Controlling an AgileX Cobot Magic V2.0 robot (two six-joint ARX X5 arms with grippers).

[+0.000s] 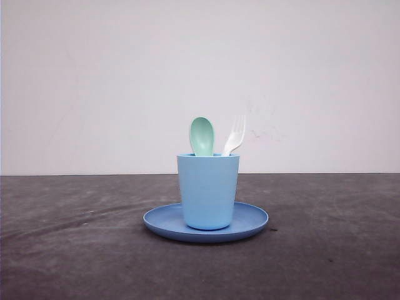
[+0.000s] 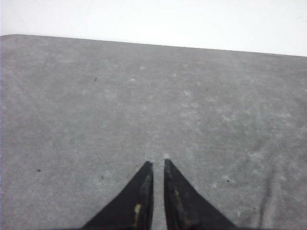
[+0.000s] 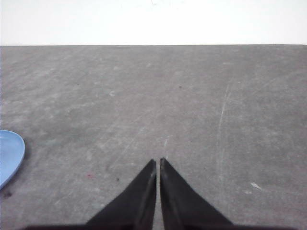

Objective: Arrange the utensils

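Plate (image 1: pixel 250 226) mid-table carries the cup (image 1: pixel 208 190); mint spoon (image 1: pixel 202 136) and white fork (image 1: pixel 235 135) stand upright in it, bowl and tines up. My right gripper (image 3: pixel 158 161) pinched closed, plate edge on its left, likely nearer; left gripper (image 2: pixel 157 164) closed over bare table.

Soft even light, perhaps slight blur.

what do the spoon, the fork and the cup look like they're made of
Spoon: likely matte mint-green plastic, evenly colored, no shine. Fork: white plastic, apparently slightly translucent at the tines. Cup: seemingly matte light blue plastic, smooth with soft shading.
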